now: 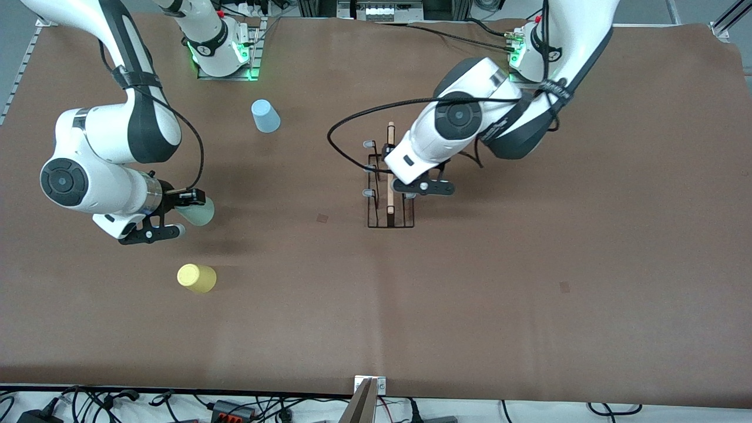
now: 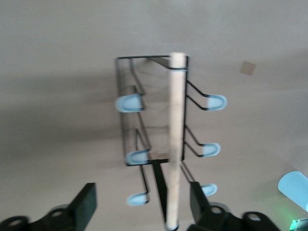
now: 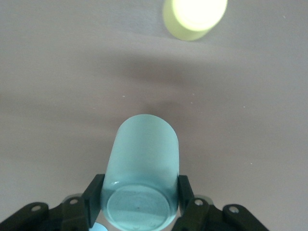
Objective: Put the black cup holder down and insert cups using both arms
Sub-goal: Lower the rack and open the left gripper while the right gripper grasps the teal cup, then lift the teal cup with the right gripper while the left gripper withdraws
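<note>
From the front, the black cup holder [image 1: 389, 187] stands on the table [image 1: 529, 264] near its middle, wooden bar on top and pale-tipped pegs out to both sides. The left gripper [image 1: 418, 187] hangs over it, fingers spread. Toward the right arm's end of the table, the right gripper [image 1: 170, 214] is clamped on the mint green cup [image 1: 197, 211], held tilted above the table. The yellow cup [image 1: 197, 278] lies nearer the front camera than that; the light blue cup [image 1: 265, 116] stands farther from it, closer to the arm bases.

In the left wrist view the holder [image 2: 159, 125] sits free on the table, with the left gripper [image 2: 142, 204] wide and its fingers apart on either side of the wooden bar [image 2: 175, 139], touching neither wire nor wood. The rack looks light and stiff but easy to tip; the bar would be the sound place to take it.

In the right wrist view the right gripper [image 3: 139, 197] pinches the mint cup [image 3: 142, 159] near its closed base, open mouth pointing away. The cup looks thin, light and smooth, so it could slip or flex under a hard squeeze. The yellow cup [image 3: 195, 17] lies apart on the table.
</note>
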Controlling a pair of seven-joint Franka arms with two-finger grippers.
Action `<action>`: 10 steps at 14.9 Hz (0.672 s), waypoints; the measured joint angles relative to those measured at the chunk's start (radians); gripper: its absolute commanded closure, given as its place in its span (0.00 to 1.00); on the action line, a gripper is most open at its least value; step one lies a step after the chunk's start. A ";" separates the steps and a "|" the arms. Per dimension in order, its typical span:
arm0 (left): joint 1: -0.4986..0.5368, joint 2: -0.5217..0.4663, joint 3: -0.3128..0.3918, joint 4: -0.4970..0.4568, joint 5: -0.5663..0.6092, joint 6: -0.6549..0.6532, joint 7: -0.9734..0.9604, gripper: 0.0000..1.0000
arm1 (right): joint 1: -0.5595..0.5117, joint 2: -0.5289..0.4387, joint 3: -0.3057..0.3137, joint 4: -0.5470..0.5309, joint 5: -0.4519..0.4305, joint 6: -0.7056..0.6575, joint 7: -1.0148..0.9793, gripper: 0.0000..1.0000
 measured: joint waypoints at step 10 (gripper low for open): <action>0.385 -0.207 0.003 0.003 0.007 -0.235 0.275 0.00 | 0.062 -0.007 0.132 0.114 0.002 -0.146 0.139 0.68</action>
